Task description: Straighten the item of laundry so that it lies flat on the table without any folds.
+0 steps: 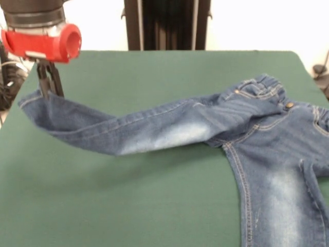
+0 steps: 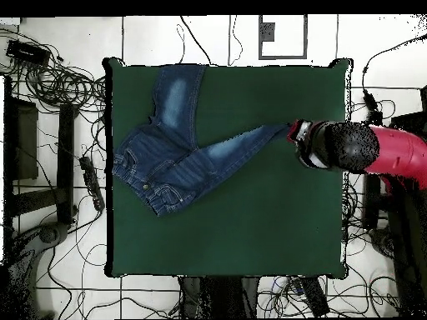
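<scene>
The table (image 1: 128, 206) is bare green felt apart from the jeans (image 1: 267, 134); cables (image 2: 50, 79) litter the floor around it. The jeans' waist and one leg lie flat at one side. The other leg stretches out, raised off the felt, its cuff pinched in the gripper (image 1: 49, 87), fingers pressed on the denim.

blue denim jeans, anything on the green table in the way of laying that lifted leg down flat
Nothing visible does. The gripper holds the hem of the blue denim jeans, one leg lifted, and the dark green felt-covered table beneath and around that leg is bare.
</scene>
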